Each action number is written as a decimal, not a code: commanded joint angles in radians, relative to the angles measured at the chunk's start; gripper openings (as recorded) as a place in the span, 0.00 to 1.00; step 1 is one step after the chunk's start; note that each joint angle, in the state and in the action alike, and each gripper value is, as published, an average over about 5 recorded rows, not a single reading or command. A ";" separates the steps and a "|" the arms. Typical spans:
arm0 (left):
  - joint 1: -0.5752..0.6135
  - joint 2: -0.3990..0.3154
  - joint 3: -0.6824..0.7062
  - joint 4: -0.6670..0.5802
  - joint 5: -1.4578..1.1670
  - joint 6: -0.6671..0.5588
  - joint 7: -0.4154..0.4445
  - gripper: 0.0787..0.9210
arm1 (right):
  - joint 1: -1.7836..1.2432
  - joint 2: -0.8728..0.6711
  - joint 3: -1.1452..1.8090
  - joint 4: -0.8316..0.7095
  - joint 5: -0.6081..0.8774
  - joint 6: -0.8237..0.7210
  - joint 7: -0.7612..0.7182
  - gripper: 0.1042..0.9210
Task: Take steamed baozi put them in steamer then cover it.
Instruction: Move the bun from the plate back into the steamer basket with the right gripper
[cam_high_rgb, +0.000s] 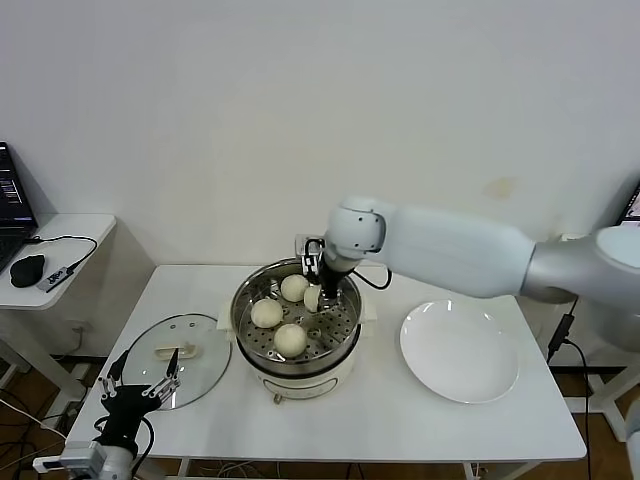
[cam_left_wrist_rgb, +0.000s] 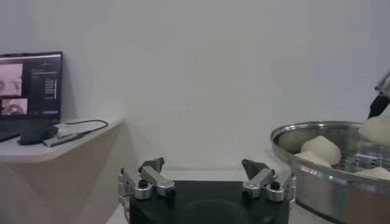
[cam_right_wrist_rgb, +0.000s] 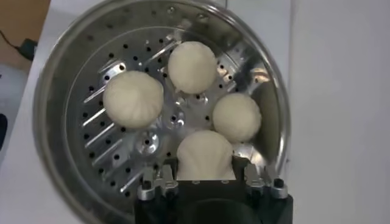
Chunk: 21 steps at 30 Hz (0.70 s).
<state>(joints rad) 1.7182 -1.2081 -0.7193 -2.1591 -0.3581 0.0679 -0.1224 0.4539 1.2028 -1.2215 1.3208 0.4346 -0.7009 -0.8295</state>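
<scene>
Inside steamer (cam_right_wrist_rgb: 67, 73), three baozi (cam_right_wrist_rgb: 133, 98), fourth apparently claw-held (cam_right_wrist_rgb: 205, 157)

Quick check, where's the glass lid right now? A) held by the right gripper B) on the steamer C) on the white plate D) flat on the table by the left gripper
D: the cover lies flat on the table at the robot's left of the steamer, whose top is uncovered, just ahead of the open left gripper.

Steamer (cam_high_rgb: 296, 322) mouth: uncovered – three baozi (cam_high_rgb: 266, 313) and the right gripper (cam_high_rgb: 314, 297) with a fourth crowd the tray.
Cover (cam_high_rgb: 180, 358): flat on the tabletop (cam_high_rgb: 400, 415) left of the steamer – left gripper (cam_high_rgb: 138, 392) just beside it.
Plate (cam_high_rgb: 459, 351): bare, right of the steamer.
</scene>
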 joint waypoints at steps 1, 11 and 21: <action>-0.005 0.004 -0.002 0.006 -0.001 0.000 0.000 0.88 | -0.059 0.048 -0.008 -0.057 -0.071 -0.026 0.013 0.57; -0.012 0.004 0.003 0.014 0.000 0.001 0.001 0.88 | -0.061 0.034 0.010 -0.042 -0.066 -0.026 0.014 0.58; -0.012 0.002 0.005 0.011 0.001 0.002 0.002 0.88 | 0.021 -0.054 0.033 0.075 0.017 -0.027 0.039 0.82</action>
<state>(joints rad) 1.7060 -1.2068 -0.7141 -2.1476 -0.3575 0.0697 -0.1212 0.4252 1.2041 -1.1967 1.3157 0.4016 -0.7239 -0.8105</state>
